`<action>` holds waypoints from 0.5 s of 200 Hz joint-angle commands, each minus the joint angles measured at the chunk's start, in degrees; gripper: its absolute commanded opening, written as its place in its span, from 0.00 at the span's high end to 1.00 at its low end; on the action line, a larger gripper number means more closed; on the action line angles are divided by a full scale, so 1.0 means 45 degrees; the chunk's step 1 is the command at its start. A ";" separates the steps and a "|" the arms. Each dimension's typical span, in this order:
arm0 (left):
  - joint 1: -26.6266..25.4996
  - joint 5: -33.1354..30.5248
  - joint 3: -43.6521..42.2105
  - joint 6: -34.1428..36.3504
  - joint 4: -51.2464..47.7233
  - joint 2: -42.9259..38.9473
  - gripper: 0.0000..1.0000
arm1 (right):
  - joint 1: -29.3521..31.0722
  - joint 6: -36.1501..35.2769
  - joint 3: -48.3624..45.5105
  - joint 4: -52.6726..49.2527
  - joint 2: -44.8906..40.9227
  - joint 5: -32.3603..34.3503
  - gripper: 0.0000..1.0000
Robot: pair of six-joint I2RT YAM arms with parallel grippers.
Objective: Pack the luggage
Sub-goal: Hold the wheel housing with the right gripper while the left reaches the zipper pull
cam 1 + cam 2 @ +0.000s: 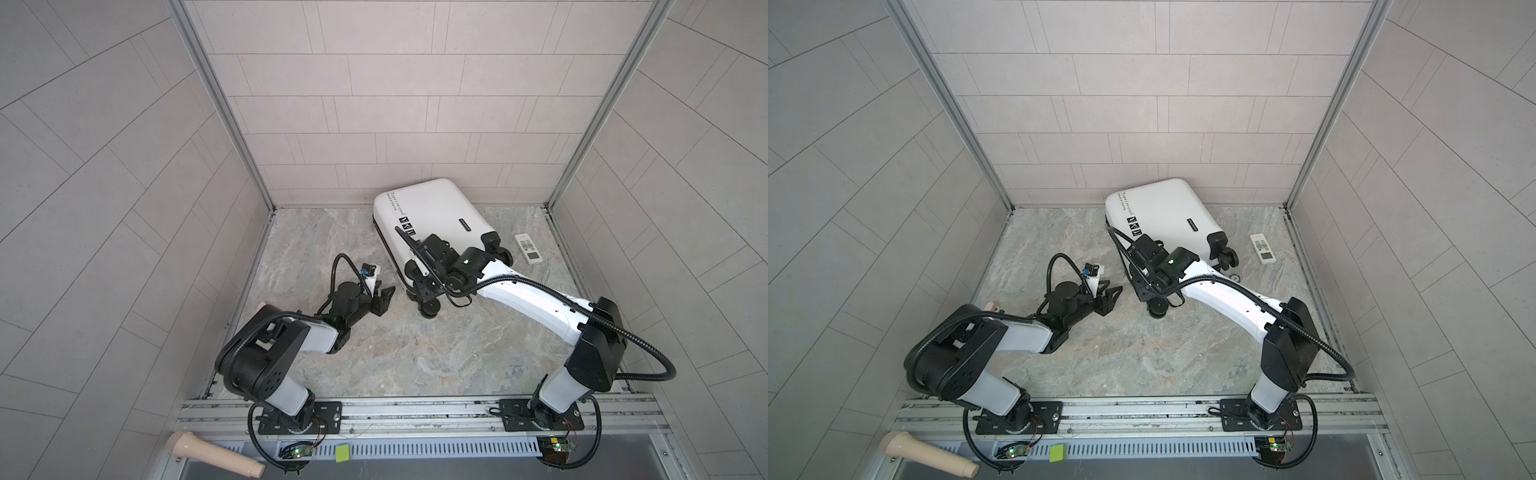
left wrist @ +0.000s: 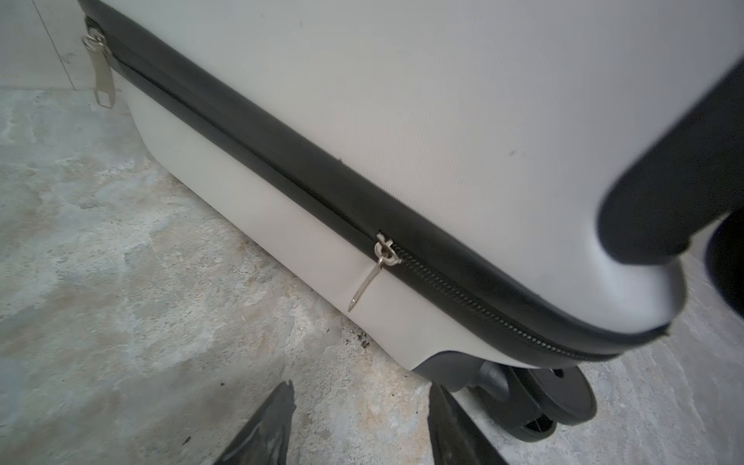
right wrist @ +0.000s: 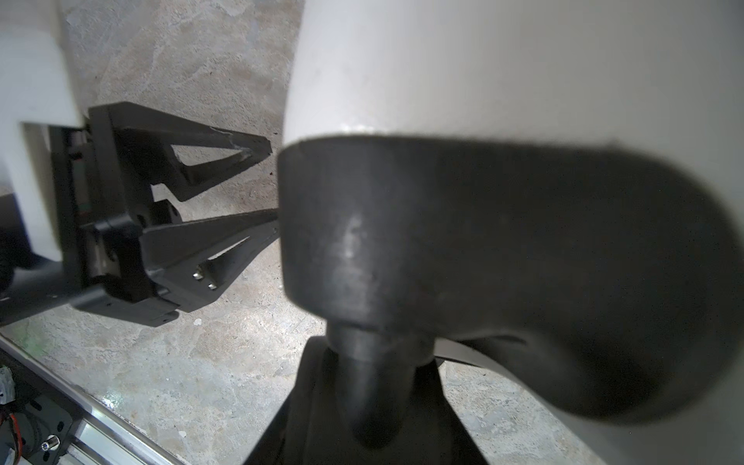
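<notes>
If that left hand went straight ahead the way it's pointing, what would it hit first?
The left hand would most likely meet the luggage's low side, near its corner wheel, though depth is unclear.

Both top views hang high above the arms' rail (image 1: 415,411), looking steeply down over the whole table (image 1: 374,353). Your left wrist camera faces the luggage (image 2: 443,100) on its zipper side, close. Right wrist camera sits closer on its wheel corner, also catching the left claw (image 3: 271,183).

Left arm held low and bent, left gripper (image 1: 384,297) seen parted, empty. Right arm extended, right gripper (image 3: 370,398) clamped on luggage (image 1: 432,212) caster.
</notes>
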 commanded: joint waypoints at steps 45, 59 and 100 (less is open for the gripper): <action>0.0217 0.0853 0.0442 0.1231 0.3177 0.1764 0.55 | -0.0291 -0.0768 0.1036 0.0796 -0.0127 0.0492 0.83; 0.0295 0.1037 0.0511 0.0994 0.3957 0.2248 0.55 | -0.0292 -0.0790 0.1037 0.0758 -0.0107 0.0492 0.83; 0.0287 0.1048 0.0791 0.1155 0.4229 0.2708 0.55 | -0.0317 -0.0810 0.1068 0.0626 -0.0107 0.0500 0.83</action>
